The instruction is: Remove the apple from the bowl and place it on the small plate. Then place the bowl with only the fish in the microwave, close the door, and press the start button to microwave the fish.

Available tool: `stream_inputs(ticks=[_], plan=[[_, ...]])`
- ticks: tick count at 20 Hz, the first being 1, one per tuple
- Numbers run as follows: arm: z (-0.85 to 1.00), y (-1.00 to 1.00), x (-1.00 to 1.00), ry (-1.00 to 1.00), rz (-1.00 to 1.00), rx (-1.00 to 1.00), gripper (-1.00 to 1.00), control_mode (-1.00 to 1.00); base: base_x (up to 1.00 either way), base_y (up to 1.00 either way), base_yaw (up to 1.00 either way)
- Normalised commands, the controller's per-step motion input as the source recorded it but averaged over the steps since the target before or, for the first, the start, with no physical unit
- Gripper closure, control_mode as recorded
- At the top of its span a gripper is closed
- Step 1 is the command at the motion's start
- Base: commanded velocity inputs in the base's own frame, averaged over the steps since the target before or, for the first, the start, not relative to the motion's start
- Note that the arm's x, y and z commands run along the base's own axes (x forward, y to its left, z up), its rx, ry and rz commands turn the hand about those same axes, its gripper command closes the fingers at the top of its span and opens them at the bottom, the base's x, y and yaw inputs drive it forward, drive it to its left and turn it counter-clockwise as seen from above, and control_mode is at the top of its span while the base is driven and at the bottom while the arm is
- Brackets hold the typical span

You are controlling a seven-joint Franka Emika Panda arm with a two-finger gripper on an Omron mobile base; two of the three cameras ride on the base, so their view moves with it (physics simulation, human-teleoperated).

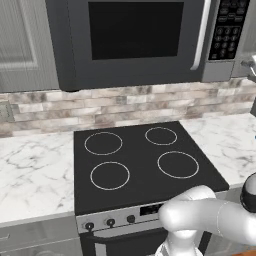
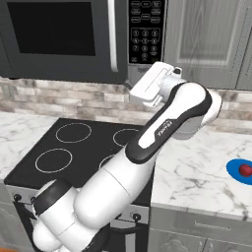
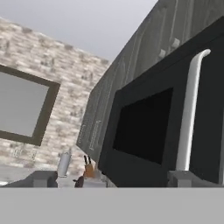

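Note:
The black microwave [image 1: 135, 40] hangs over the stove with its door [image 2: 54, 29] shut; the window is dark and nothing shows inside. The silver handle [image 3: 190, 109] runs down the door's right side, beside the black keypad panel [image 2: 146, 32]. My gripper [image 3: 113, 179] is open and holds nothing, its fingertips [image 3: 41, 178] spread wide. It hovers just below the keypad's lower edge [image 2: 142, 88], close to the door. The red apple [image 2: 244, 170] rests on the small blue plate [image 2: 235, 172] on the right counter. The bowl and the fish are out of view.
A black cooktop [image 1: 145, 160] with several rings lies under the microwave, marble counter [image 1: 30, 170] on both sides. Grey cabinets [image 2: 206, 39] flank the microwave above a brick backsplash [image 1: 125, 105]. My arm [image 2: 162, 133] crosses over the stove's right side.

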Motion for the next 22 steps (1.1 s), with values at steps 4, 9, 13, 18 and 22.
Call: stream_inputs(ticks=[4,9,13,18,22], plan=[[-0.53,0.01,0.01,0.01,-0.55,-0.05,-1.00,-1.00,0.00,0.00,0.00],[-0.42,0.22,0.22,0.00,-0.56,-0.03,-1.00,-1.00,0.00,0.00,0.00],[0.00,0.00,0.63,0.00,-0.31,0.00,-1.00,-1.00,0.00,0.00,0.00],[0.00,0.00,0.71,0.01,-0.15,0.00,-1.00,-1.00,0.00,0.00,0.00],[0.02,0.04,0.42,0.00,0.00,0.00,-1.00,-1.00,0.00,0.00,0.00]])
